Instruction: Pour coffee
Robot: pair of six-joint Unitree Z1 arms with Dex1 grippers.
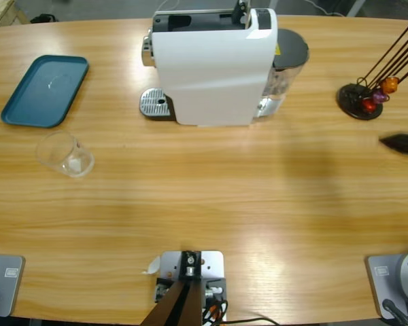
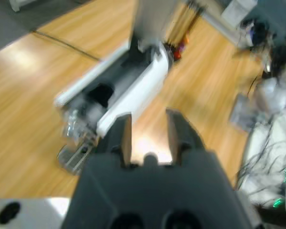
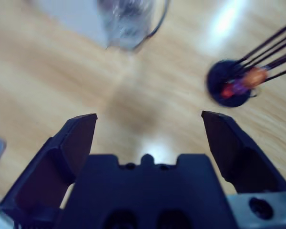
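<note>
No coffee shows in any view. The white coffee machine [image 1: 211, 68] stands at the back middle of the table, its metal drip tray [image 1: 155, 104] at its left end. It also fills the middle of the left wrist view, coffee machine [image 2: 119, 90]. A clear glass [image 1: 66, 154] that looks empty stands on the table's left part. My left gripper [image 2: 148, 126] hangs above the machine, jaws a little apart and holding nothing; the high view does not show it. My right gripper [image 3: 150, 126] is wide open over bare table, and its black tip [image 1: 401, 144] pokes in at the right edge.
A blue tray [image 1: 44, 90] lies at the back left. A black capsule stand [image 1: 360, 100] with orange, purple and red capsules is at the back right, also in the right wrist view as capsule stand [image 3: 231, 83]. The machine's clear water tank [image 1: 289, 64] sits on its right end.
</note>
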